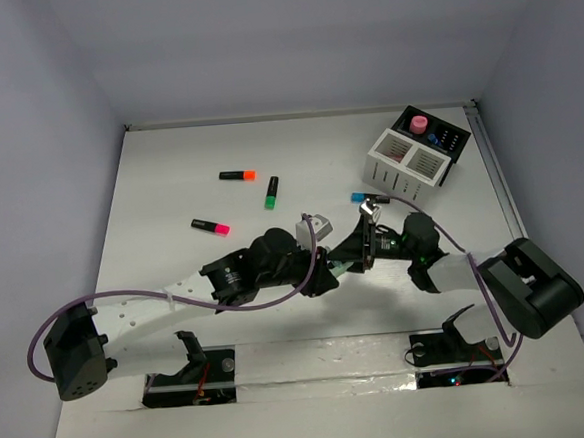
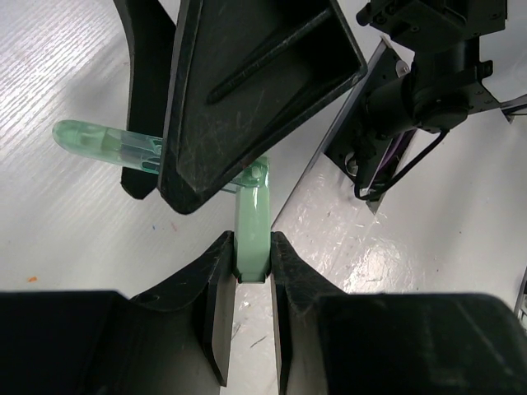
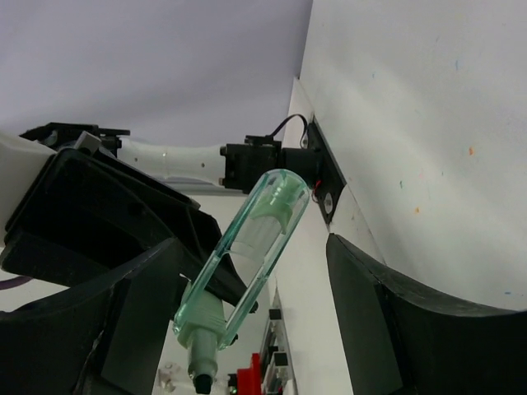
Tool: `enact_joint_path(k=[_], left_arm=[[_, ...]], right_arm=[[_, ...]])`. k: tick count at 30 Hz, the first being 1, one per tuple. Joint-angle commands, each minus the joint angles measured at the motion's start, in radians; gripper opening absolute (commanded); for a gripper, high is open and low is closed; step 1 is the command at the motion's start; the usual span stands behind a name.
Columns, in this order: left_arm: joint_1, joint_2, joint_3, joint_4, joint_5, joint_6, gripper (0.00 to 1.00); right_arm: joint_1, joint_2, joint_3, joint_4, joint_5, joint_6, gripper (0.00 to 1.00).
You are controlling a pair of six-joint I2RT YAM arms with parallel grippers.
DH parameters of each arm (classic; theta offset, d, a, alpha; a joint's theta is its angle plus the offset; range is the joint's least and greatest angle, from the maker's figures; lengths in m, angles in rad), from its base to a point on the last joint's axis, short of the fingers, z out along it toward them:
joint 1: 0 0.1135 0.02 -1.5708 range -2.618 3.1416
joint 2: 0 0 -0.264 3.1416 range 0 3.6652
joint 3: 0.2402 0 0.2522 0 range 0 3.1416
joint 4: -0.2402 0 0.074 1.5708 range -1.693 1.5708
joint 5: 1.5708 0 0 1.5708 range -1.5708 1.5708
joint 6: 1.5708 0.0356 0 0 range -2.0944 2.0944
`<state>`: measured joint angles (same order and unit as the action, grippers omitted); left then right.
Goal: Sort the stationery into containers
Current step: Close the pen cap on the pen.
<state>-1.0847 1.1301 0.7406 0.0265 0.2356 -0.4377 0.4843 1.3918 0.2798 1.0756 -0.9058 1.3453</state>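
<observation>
The fingers (image 2: 216, 284) of the left gripper (image 2: 252, 247) are clamped on the stem of a pale green T-shaped piece (image 2: 253, 222). Those of the right gripper (image 3: 257, 247) are spread apart, and the piece's translucent crossbar is flanked by them.

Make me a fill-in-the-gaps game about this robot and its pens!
1. The left gripper is shut on a pale ___ piece.
2. The right gripper is around that piece, but its jaws are ___.
3. The leftmost highlighter on the table has a ___ cap.

Missing words: green, open, pink.
</observation>
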Motion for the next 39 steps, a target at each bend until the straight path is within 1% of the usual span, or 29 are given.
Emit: enact_joint_path(k=[1, 4, 5, 6, 7, 8, 10, 11, 16, 19, 22, 23, 24, 25, 26, 27, 28, 29, 30, 32, 35, 36, 39], left_arm=[[0.003, -0.009, -0.012, 0.052, 0.005, 0.019, 0.00], [0.003, -0.010, -0.014, 0.053, 0.005, 0.019, 0.00], [0.003, -0.012, -0.014, 0.055, 0.007, 0.019, 0.00], [0.003, -0.015, -0.014, 0.055, 0.007, 0.017, 0.00], [0.003, -0.015, -0.015, 0.055, 0.007, 0.017, 0.00], [0.003, -0.016, -0.020, 0.056, 0.008, 0.014, 0.00], [0.003, -0.020, -0.026, 0.059, 0.013, 0.013, 0.00], [0.003, -0.021, -0.027, 0.059, 0.013, 0.011, 0.00], [0.003, -0.041, -0.037, 0.049, 0.008, 0.007, 0.00], [0.003, -0.064, -0.046, 0.039, -0.015, 0.001, 0.00], [0.003, -0.085, -0.064, 0.036, -0.048, -0.015, 0.00], [0.003, -0.090, -0.072, 0.036, -0.059, -0.019, 0.00], [0.003, -0.093, -0.076, 0.035, -0.083, -0.025, 0.00], [0.003, -0.093, -0.079, 0.035, -0.094, -0.032, 0.00], [0.003, -0.096, -0.087, 0.035, -0.108, -0.044, 0.00], [0.003, -0.101, -0.090, 0.035, -0.120, -0.050, 0.00], [0.003, -0.105, -0.095, 0.042, -0.148, -0.056, 0.00], [0.003, -0.110, -0.104, 0.049, -0.162, -0.065, 0.00], [0.003, -0.121, -0.109, 0.056, -0.180, -0.070, 0.00], [0.003, -0.133, -0.121, 0.085, -0.197, -0.078, 0.00], [0.003, -0.161, -0.138, 0.124, -0.237, -0.090, 0.00], [0.003, -0.177, -0.145, 0.136, -0.277, -0.095, 0.00], [0.003, -0.203, -0.168, 0.161, -0.326, -0.113, 0.00]], right_arm=[[0.026, 0.029, 0.027, 0.099, -0.039, 0.024, 0.77], [0.036, 0.042, 0.027, 0.135, -0.041, 0.041, 0.71], [0.036, 0.044, 0.025, 0.141, -0.036, 0.044, 0.63], [0.036, 0.047, 0.025, 0.147, -0.033, 0.051, 0.59], [0.036, 0.049, 0.024, 0.156, -0.030, 0.054, 0.50], [0.036, 0.050, 0.022, 0.170, -0.022, 0.058, 0.35], [0.036, 0.056, 0.019, 0.185, -0.010, 0.064, 0.29], [0.036, 0.058, 0.019, 0.194, -0.002, 0.064, 0.23], [0.036, 0.067, 0.001, 0.247, 0.036, 0.061, 0.20], [0.036, 0.035, -0.016, 0.207, 0.087, 0.011, 0.19], [0.036, -0.065, -0.022, 0.089, 0.148, -0.081, 0.19], [0.036, -0.100, -0.019, -0.013, 0.186, -0.112, 0.19], [0.036, -0.181, -0.008, -0.069, 0.206, -0.176, 0.19], [0.036, -0.226, -0.001, -0.135, 0.228, -0.207, 0.20], [0.036, -0.270, 0.008, -0.266, 0.273, -0.240, 0.21], [0.036, -0.351, 0.019, -0.325, 0.295, -0.271, 0.21], [0.036, -0.388, 0.039, -0.383, 0.314, -0.325, 0.21], [0.036, -0.417, 0.047, -0.464, 0.340, -0.343, 0.22], [0.036, -0.442, 0.051, -0.492, 0.349, -0.357, 0.22], [0.036, -0.476, 0.061, -0.531, 0.349, -0.376, 0.23], [0.036, -0.468, 0.044, -0.511, 0.331, -0.367, 0.23], [0.036, -0.467, 0.038, -0.503, 0.323, -0.364, 0.23], [0.036, -0.476, 0.021, -0.499, 0.326, -0.357, 0.24]])
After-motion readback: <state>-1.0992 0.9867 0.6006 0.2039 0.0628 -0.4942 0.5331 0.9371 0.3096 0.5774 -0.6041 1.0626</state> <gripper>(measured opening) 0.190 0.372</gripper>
